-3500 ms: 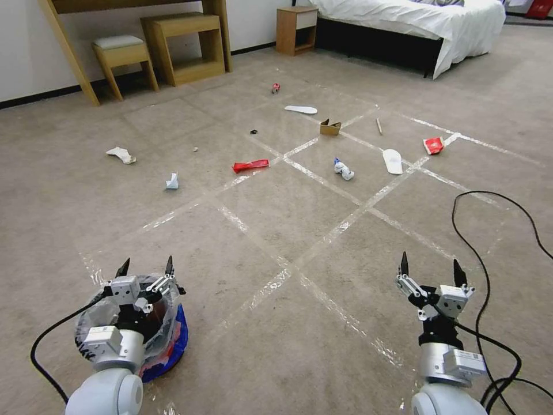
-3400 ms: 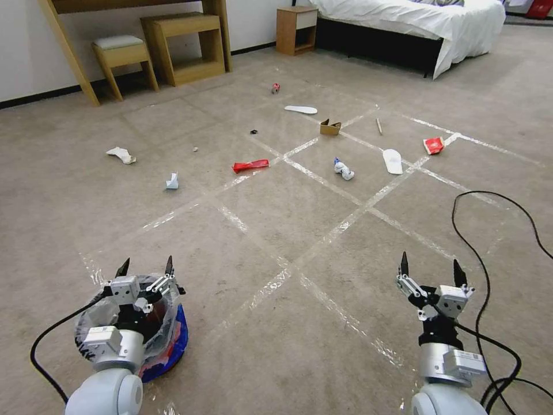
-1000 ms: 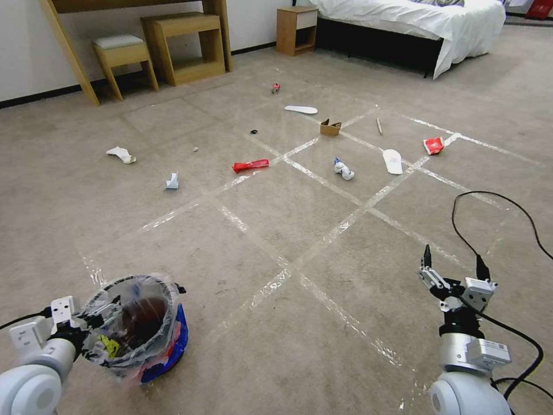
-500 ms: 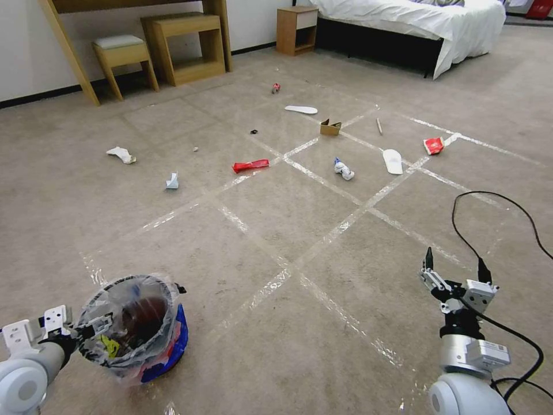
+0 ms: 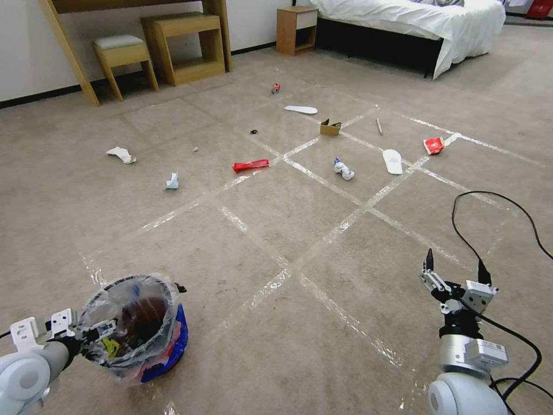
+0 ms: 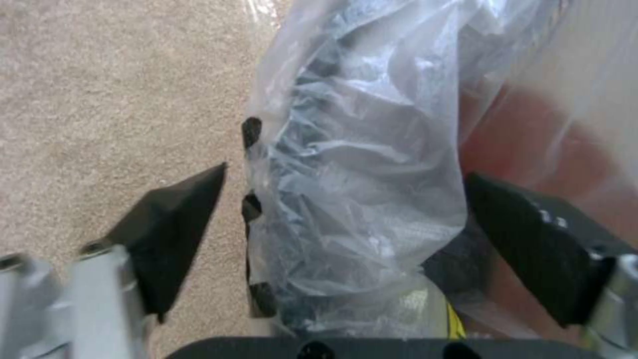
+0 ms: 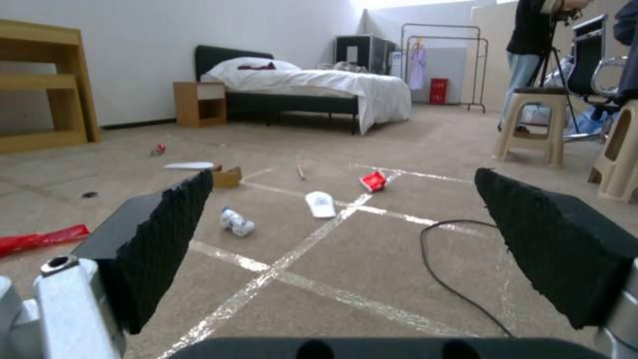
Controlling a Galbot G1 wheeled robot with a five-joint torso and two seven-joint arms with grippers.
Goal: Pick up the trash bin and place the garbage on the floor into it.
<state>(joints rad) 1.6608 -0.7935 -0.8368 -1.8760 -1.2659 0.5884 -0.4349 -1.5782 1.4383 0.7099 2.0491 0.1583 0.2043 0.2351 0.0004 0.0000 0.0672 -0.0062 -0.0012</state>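
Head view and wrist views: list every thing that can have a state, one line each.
Trash bin: upright on the floor, bag-lined, not lifted.
Left claw: open, fingers straddling the bin's bagged rim.
Right claw: open, empty, above the carpet.
Garbage: scattered across the floor, not picked up.

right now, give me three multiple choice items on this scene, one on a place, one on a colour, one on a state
1. Where is the left gripper?
A. astride the trash bin's rim
B. over the bed
C. by the black cable

2. What colour is the patch low on the trash bin?
A. green
B. blue
C. orange

3. How are the right gripper's fingers?
A. shut on a red wrapper
B. shut on nothing
C. open, holding nothing

Answers:
1 A: the left wrist view shows one finger outside the bagged rim and one inside.
2 B: blue shows on the bin's lower side in the head view.
3 C: its fingers stand apart above bare carpet.
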